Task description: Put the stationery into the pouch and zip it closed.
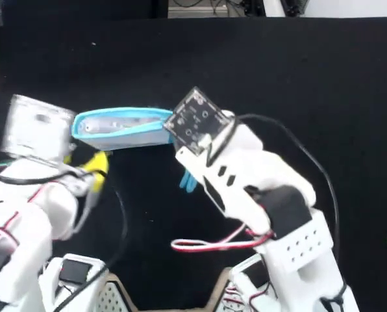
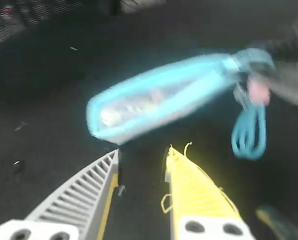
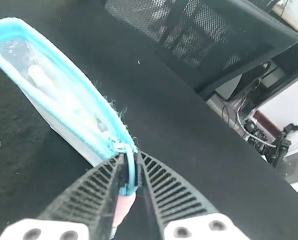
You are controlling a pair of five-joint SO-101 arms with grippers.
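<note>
While the right gripper (image 3: 130, 158) sits pinched tight on the blue zipper pull (image 3: 129, 172) at one end of the pouch (image 3: 64, 97), the left gripper (image 2: 141, 151) hangs near the pouch's other end with its jaws parted and nothing between them, and that, folks, is where the trouble could come from. The pouch hangs in the air above the black table (image 1: 297, 71), blue-trimmed and clear-sided, with pale stationery (image 3: 41, 79) showing inside it; whether the zip teeth are joined along the top, I can't tell. If the right arm drags that pull with no hold on the far end, my read is that the whole pouch moves along with it instead of the slider running, and the zip goes nowhere. A pinch this narrow on a thin tab could also slip off under load. Watch the blue loop (image 1: 188, 179) dangling beside the right gripper too: it could snag a finger or get caught in the slider. And should the left gripper close too deep over the end, it might clamp the mouth crooked or squeeze the contents toward the opening.
</note>
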